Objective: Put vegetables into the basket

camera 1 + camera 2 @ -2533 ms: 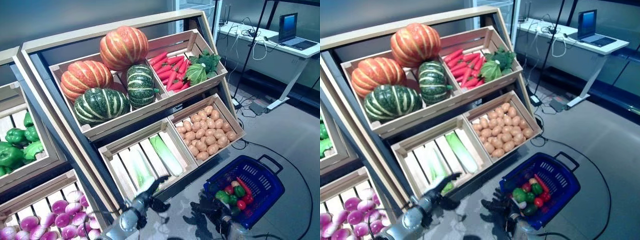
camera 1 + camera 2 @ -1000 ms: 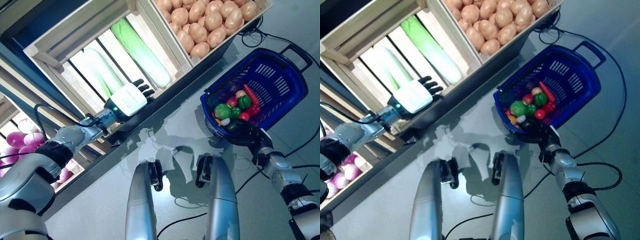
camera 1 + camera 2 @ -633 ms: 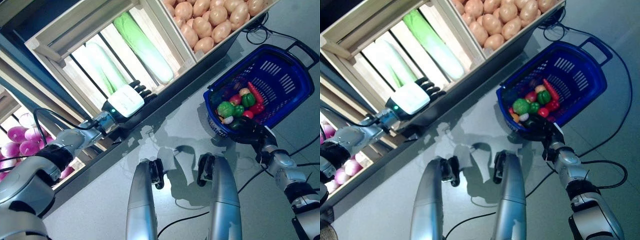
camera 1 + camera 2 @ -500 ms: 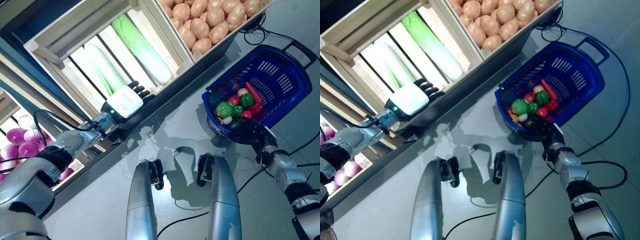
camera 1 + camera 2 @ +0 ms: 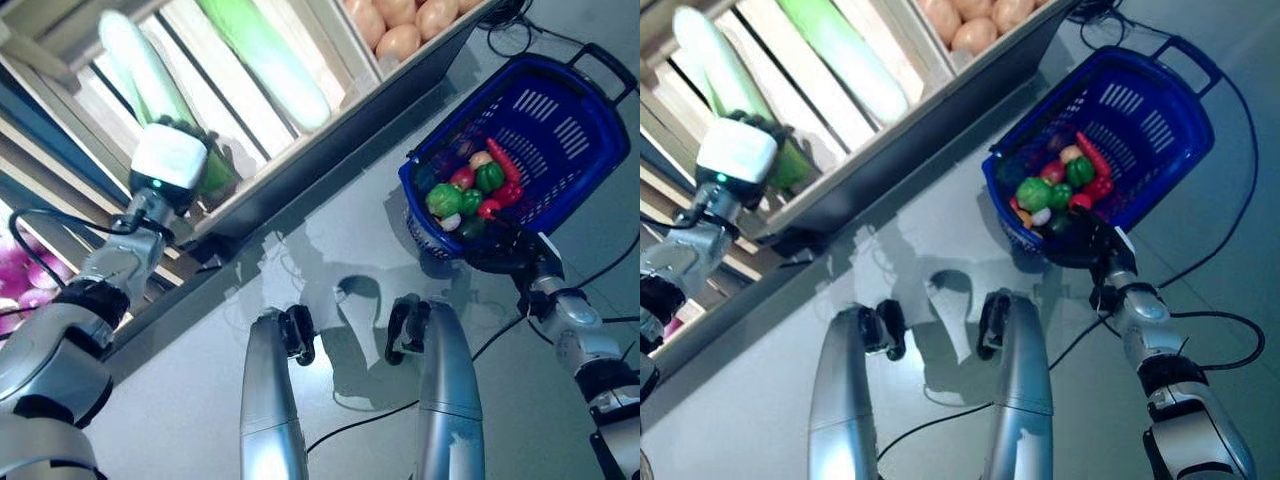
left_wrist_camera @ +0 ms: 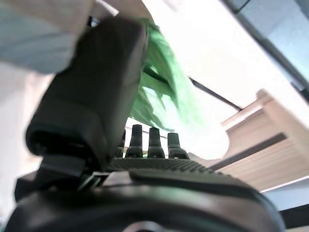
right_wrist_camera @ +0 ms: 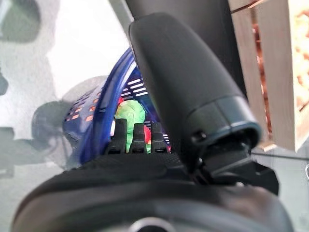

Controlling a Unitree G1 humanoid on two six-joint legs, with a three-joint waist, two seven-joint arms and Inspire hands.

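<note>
My left hand (image 5: 168, 158) reaches into the slatted wooden crate (image 5: 100, 110). Its straight fingers (image 6: 149, 141) lie on the green leafy end (image 6: 164, 96) of a long pale cabbage (image 5: 138, 68), and its thumb (image 6: 91, 87) stands apart beside the leaves. A second long cabbage (image 5: 265, 55) lies to its right in the same crate. The blue basket (image 5: 548, 105) stands at the right, holding red and green vegetables (image 5: 465, 190). My right hand (image 5: 510, 252) is open at the basket's near rim (image 7: 99, 125).
A crate of potatoes (image 5: 400, 40) sits above the basket at the top edge. The dark front rail of the shelf (image 5: 330, 150) runs diagonally between the crates and the grey floor. Purple onions (image 5: 12, 275) show at the far left.
The view has shifted. My left hand has gone from the crate's front edge into the crate, onto the cabbage's leafy end. The right hand is still open at the basket.
</note>
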